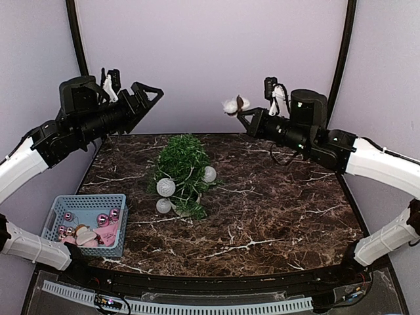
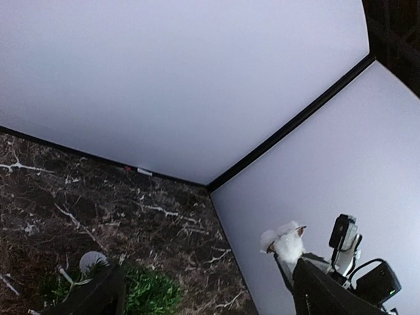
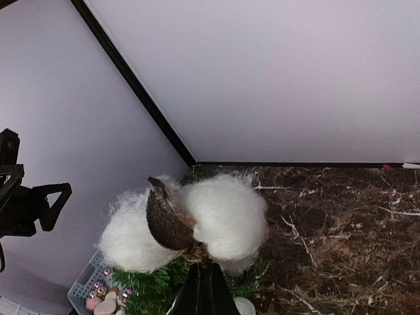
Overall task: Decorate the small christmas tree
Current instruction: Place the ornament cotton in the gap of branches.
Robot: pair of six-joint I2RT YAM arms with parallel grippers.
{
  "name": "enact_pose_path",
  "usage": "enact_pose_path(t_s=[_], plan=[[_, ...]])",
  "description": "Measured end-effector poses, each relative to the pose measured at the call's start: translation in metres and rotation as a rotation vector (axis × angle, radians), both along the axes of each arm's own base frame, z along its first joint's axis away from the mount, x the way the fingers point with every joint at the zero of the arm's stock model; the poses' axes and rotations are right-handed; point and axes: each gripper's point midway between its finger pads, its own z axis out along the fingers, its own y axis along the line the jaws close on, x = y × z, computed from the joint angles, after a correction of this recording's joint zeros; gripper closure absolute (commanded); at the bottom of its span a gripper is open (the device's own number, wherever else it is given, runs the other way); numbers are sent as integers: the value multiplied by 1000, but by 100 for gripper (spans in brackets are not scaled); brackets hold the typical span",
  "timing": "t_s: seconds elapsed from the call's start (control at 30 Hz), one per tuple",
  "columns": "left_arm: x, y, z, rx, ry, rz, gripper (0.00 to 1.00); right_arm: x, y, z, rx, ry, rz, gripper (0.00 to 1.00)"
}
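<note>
Several pink baubles (image 1: 103, 218) lie in the basket (image 1: 88, 197), 8 o'clock from the tree (image 1: 184, 157). Left gripper (image 1: 134, 88) hangs high at 10 o'clock, fingers spread wide and empty. Tree stands at centre, silver balls (image 1: 166, 187) on its near side. Right gripper (image 1: 241, 113), at 1 o'clock, is clamped on a cotton tuft (image 1: 231, 104). Best lowered slowly onto the bare crown, letting go only once needles catch it

small christmas tree (image 1: 182, 172) — upright, mid-table, silver-baubled
</note>
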Motion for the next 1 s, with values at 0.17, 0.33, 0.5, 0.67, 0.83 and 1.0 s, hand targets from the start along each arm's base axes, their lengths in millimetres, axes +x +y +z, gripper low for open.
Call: enact_pose_path(t_s=[0.17,0.33,0.5,0.67,0.83,1.0], plan=[[-6,-11,-69,137,128,-103,9,-26,8,-55,-122,127,147,100],[-15,-14,-132,215,249,-157,9,-46,28,-104,-211,252,297,100],[-20,-17,-141,223,267,-194,9,-59,48,-142,-268,337,387,100],[-21,-16,-144,229,271,-197,12,-58,61,-159,-293,377,416,100],[-20,-13,-153,240,288,-191,23,-58,64,-156,-286,376,430,100],[-21,-13,-159,246,297,-192,38,-50,75,-145,-274,354,438,100]])
